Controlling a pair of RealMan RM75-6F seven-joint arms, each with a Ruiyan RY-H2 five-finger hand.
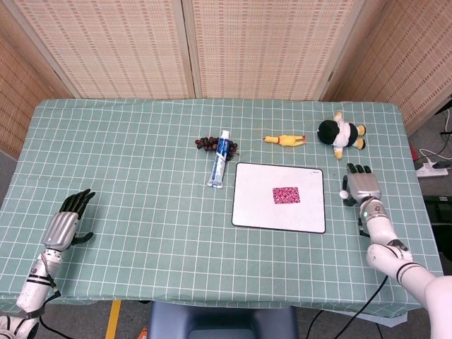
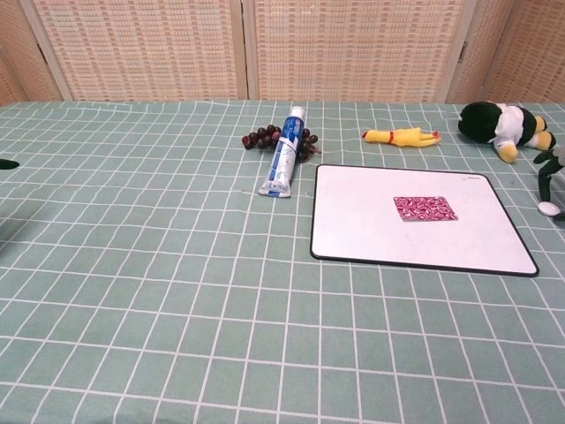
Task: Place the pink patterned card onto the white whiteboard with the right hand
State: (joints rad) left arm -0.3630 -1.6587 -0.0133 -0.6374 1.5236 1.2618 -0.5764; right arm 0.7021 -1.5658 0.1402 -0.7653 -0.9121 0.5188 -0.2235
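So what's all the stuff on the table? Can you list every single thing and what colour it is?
pink patterned card: one, pink with a dark pattern, lying flat near the middle of the whiteboard
whiteboard: one, white with a dark rim, right of the table's centre
toothpaste tube: one, white and blue, just left of the whiteboard
toy grapes: one dark brown cluster, at the tube's far end
rubber chicken toy: one, yellow, beyond the whiteboard
plush toy: one, black, white and yellow, far right
small round thing: one, white, beside the right hand
tablecloth: one, green with white checks
left hand: near left, empty, fingers apart
right hand: right of the whiteboard, empty
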